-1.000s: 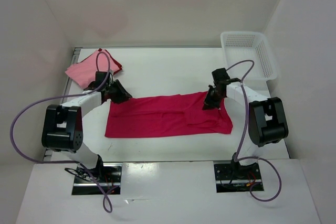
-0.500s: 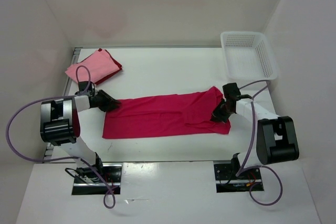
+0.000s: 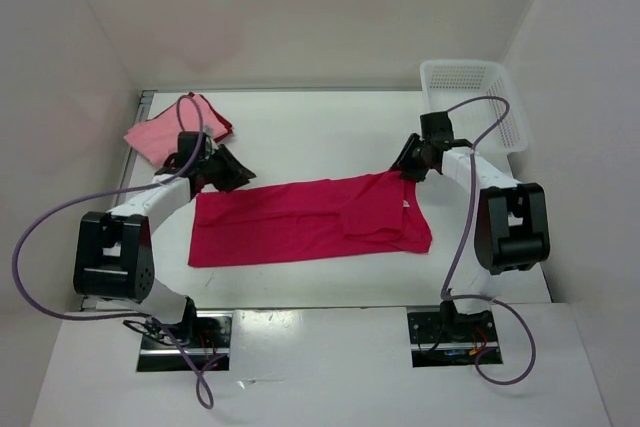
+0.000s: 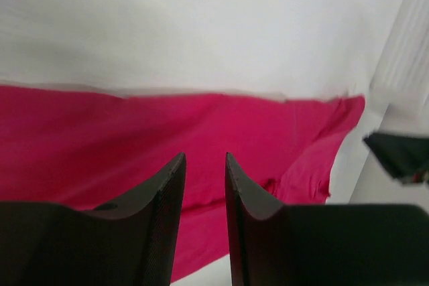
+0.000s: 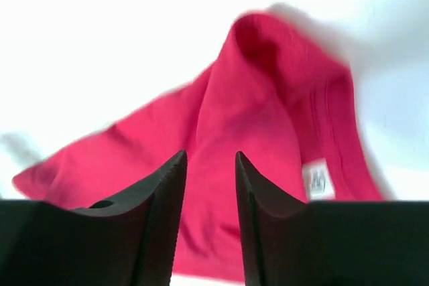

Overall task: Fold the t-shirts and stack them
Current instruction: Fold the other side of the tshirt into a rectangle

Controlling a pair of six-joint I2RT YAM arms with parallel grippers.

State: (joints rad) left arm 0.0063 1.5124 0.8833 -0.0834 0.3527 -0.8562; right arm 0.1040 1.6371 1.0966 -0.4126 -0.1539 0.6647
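Observation:
A crimson-magenta t-shirt (image 3: 310, 219) lies flat on the white table (image 3: 320, 137) as a long folded strip, with a white tag (image 5: 315, 179) at its right end. My left gripper (image 3: 230, 171) hovers just beyond the shirt's far left corner, open, with nothing between its fingers (image 4: 204, 157). Over the far right corner hangs my right gripper (image 3: 408, 169), also open and empty (image 5: 210, 155). At the back left a folded light pink t-shirt (image 3: 165, 129) lies on a dark red t-shirt (image 3: 222, 125).
A white plastic mesh basket (image 3: 472, 99) stands at the back right corner, close behind the right arm. White walls enclose the table on three sides. Purple cables loop off both arms.
My right gripper opened, let go of the crimson shirt's right end and drew back toward the far corner. The left gripper lifted away from the left end. The shirt now lies flat.

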